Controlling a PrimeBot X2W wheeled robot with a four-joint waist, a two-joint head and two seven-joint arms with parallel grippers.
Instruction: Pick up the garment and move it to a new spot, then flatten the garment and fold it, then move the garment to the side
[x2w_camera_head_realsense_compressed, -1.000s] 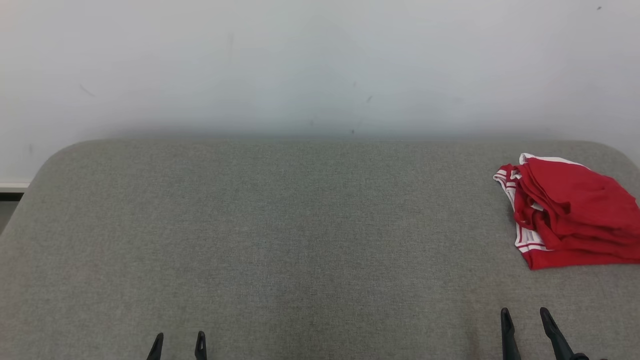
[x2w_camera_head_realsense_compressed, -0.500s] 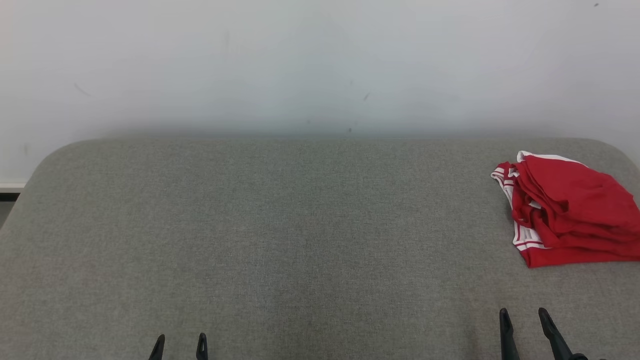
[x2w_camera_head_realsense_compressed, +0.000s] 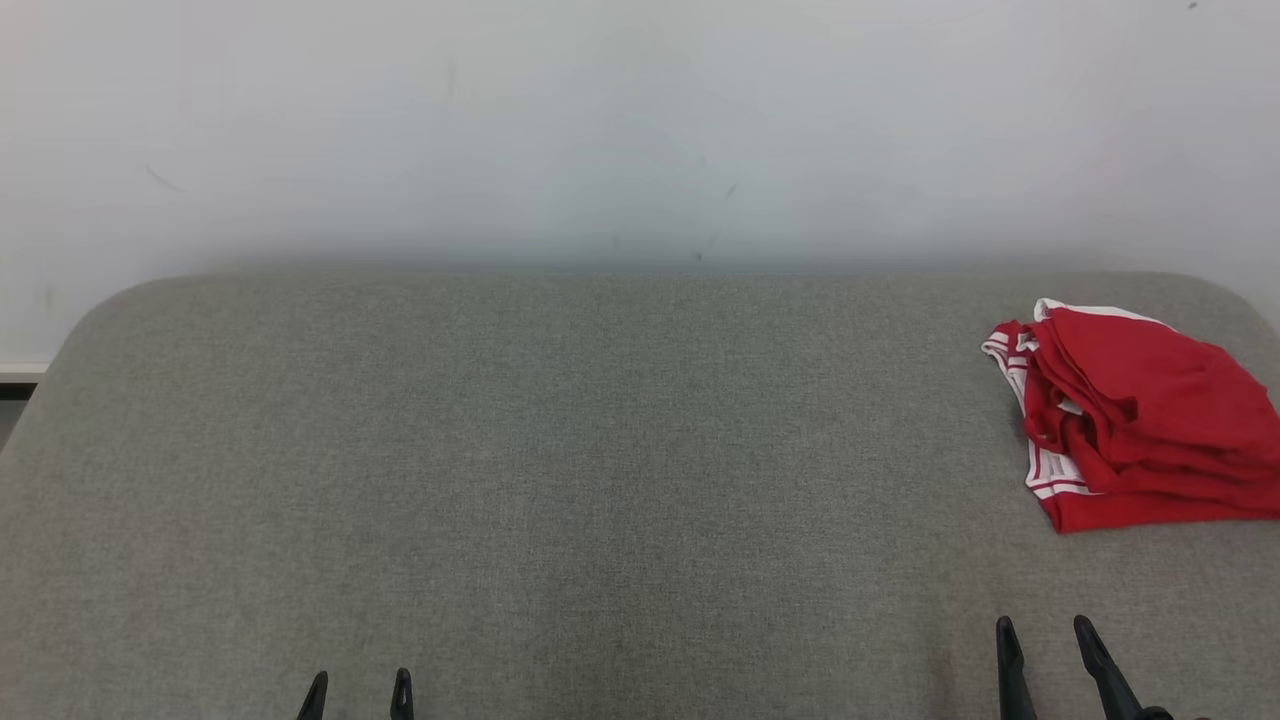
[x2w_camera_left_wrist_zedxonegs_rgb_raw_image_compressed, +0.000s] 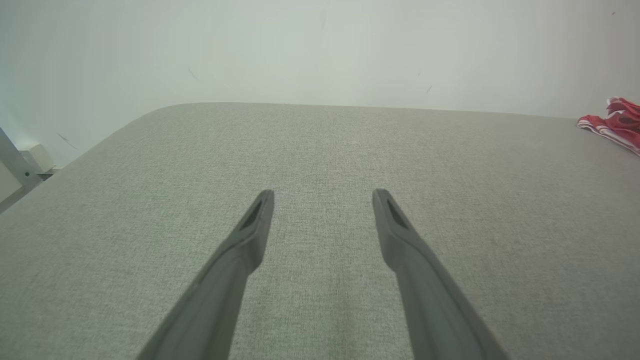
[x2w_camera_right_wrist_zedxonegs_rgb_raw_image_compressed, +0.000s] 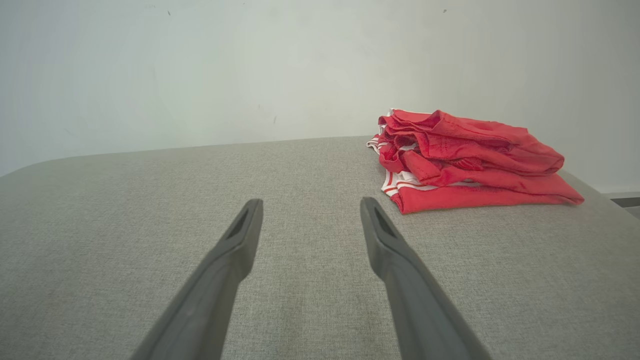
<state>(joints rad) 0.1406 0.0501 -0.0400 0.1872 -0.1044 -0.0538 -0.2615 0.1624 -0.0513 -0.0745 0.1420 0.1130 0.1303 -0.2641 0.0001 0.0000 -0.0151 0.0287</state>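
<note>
Soft, even, bright light covers the grey surface (x2w_camera_head_realsense_compressed: 600, 450); a faint shadow band lies along its far edge below the wall (x2w_camera_head_realsense_compressed: 600, 100). Wrist views bow that edge (wide-angle lenses). The weave is sharp, and the wall dims slightly toward the picture corners.

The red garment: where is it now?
In the head view the red garment lies heaped at the far right of the grey surface, near the back corner, ahead of the right gripper, whose open jaws are clear of it.
</note>
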